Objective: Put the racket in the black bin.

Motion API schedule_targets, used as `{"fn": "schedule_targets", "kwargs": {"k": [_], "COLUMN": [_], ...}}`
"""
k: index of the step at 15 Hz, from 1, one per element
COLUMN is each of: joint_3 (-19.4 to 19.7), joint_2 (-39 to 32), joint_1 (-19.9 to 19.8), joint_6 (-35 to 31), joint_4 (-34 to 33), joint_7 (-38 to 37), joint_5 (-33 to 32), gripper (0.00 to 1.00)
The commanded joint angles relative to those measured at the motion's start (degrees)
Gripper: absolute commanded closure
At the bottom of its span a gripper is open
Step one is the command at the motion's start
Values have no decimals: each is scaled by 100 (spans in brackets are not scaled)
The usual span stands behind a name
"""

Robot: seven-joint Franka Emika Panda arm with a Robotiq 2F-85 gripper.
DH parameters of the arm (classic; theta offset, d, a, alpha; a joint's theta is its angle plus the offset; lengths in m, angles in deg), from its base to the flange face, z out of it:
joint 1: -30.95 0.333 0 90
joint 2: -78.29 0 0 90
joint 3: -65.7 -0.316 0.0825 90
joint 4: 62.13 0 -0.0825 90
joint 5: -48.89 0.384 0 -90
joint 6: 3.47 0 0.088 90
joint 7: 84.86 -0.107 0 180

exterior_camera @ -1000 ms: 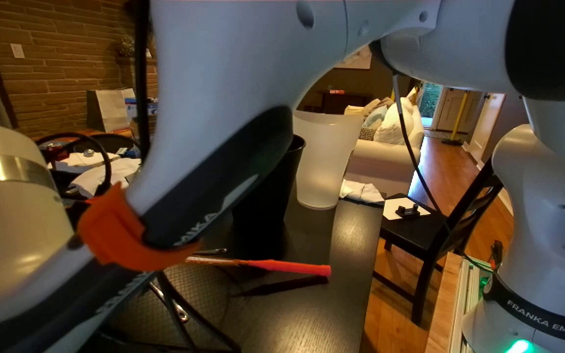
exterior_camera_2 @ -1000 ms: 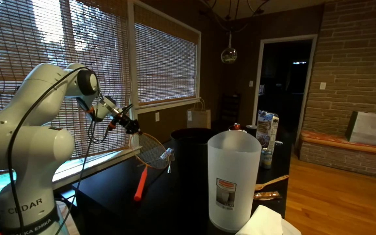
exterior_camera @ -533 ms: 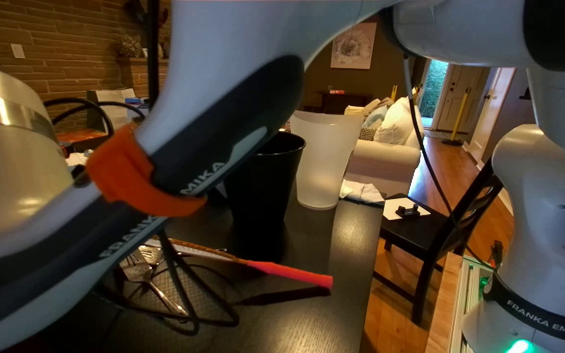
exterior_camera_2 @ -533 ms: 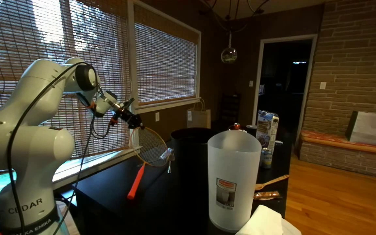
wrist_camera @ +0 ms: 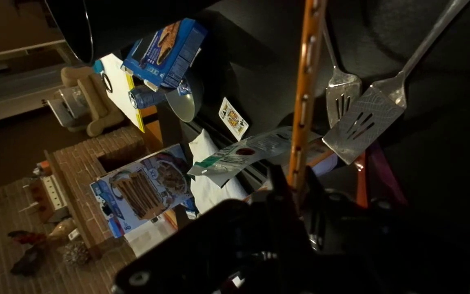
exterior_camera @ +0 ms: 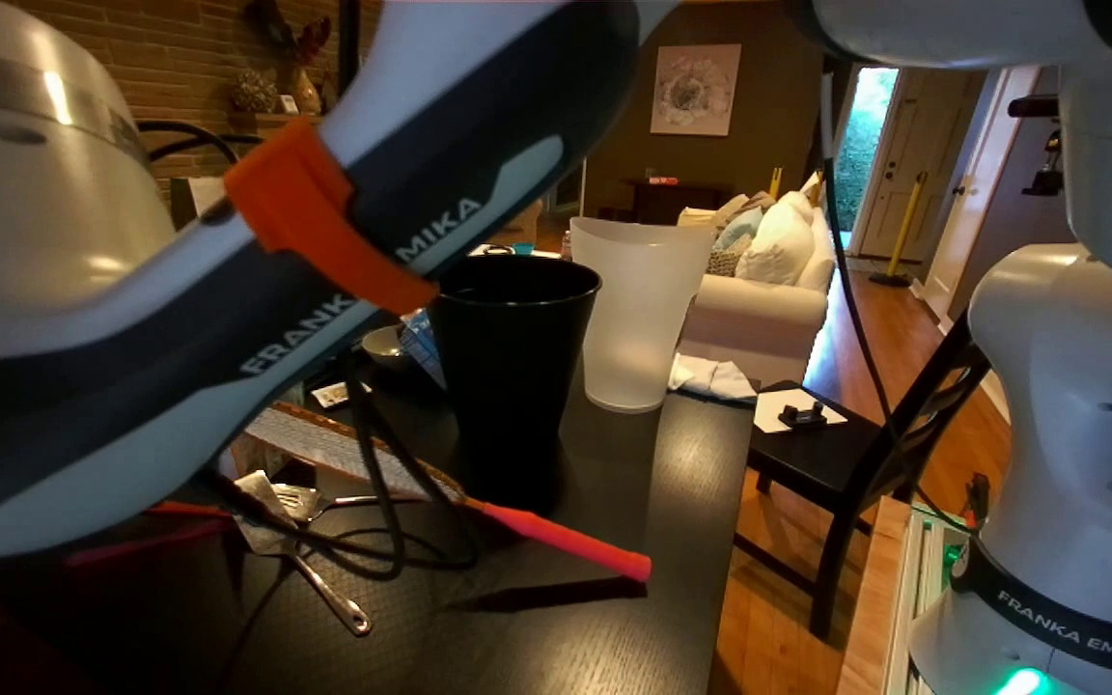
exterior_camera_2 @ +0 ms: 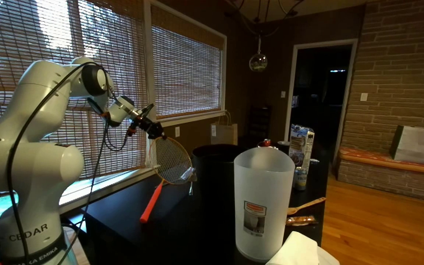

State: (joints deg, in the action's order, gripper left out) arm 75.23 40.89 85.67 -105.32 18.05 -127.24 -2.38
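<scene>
A robot gripper (wrist_camera: 296, 181) holds the orange rim of a racket (exterior_camera_2: 167, 173), tilted over a dark table (exterior_camera: 691, 492) and outside the black bin (exterior_camera: 517, 347).

Close by in an exterior view, the table shows glossy wood grain and two slotted metal utensils (exterior_camera: 268, 526); beyond them the black bin stands upright, then a frosted bin (exterior_camera: 638, 319). Past the table's edge come a black chair (exterior_camera: 807, 454), a cream sofa (exterior_camera: 759, 314) and, farthest, a framed picture (exterior_camera: 697, 90) on a brown wall (exterior_camera: 619, 145). In both exterior views the racket's long axis slants: the red handle (exterior_camera: 566, 542) points down toward the robot's base (exterior_camera_2: 31, 224) and the strung head sits higher, at the gripper. Both fingers (wrist_camera: 278, 183) clamp the rim between them; whether the handle's end touches the table cannot be told.
</scene>
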Motion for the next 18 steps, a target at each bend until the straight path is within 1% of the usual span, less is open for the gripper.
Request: {"fn": "schedule_targets", "kwargs": {"k": [1, 3, 4, 5, 8, 13, 18], "joint_3": [52, 99, -321, -368, -668, -1141, -1519], "joint_2": [488, 655, 745, 846, 1097, 1398, 1556], "joint_1": [-51, -78, -428, -507, -888, -1430, -1782], "joint_6": [-479, -789, -802, -986, -1316, -1350, -1334], "joint_4": [676, 863, 875, 953, 1122, 1274, 1289], "joint_7": [-235, -288, -398, -462, -665, -708, -652], "joint_5": [-148, -238, -501, -615, -946, -1114, -1120], "gripper": [97, 97, 97, 97, 97, 97, 97]}}
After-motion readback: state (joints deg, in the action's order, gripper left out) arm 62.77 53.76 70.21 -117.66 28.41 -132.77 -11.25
